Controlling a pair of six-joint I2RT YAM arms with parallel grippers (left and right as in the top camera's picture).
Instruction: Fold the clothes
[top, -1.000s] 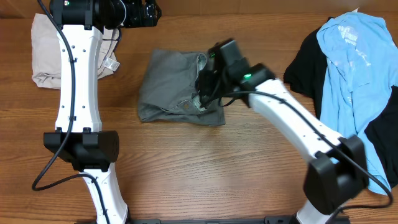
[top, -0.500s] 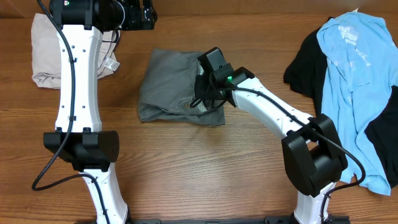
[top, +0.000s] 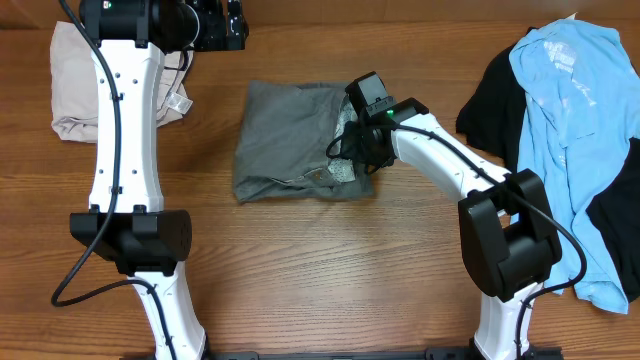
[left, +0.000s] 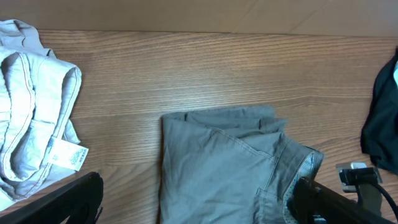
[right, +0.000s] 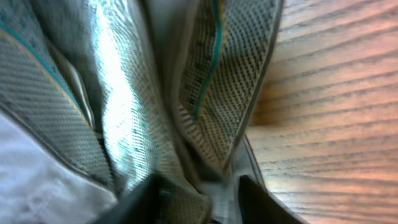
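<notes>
Mesh-lined garment (right: 124, 93) fills frame, teal stitching; claw (right: 199, 202) partly open at fold at bottom; wood table (right: 336, 93) right.

Near half of table (top: 330, 270) bare wood, open between arm bases. Grey garment (top: 285, 140) blocks centre, right gripper (top: 348, 158) partly open at its right edge. Left arm (top: 125, 130) bars lane between beige garment (top: 70, 80) and grey one; blue-and-black pile (top: 560, 130) fills right side

From my seat I cannot tell how the right gripper (top: 352, 150) is set, since its tips are sunk in the grey garment's (top: 285, 140) folds and blurred at the right wrist view's lower edge, while the left wrist view crops that garment below and the beige garment (left: 25, 124) at left.
</notes>
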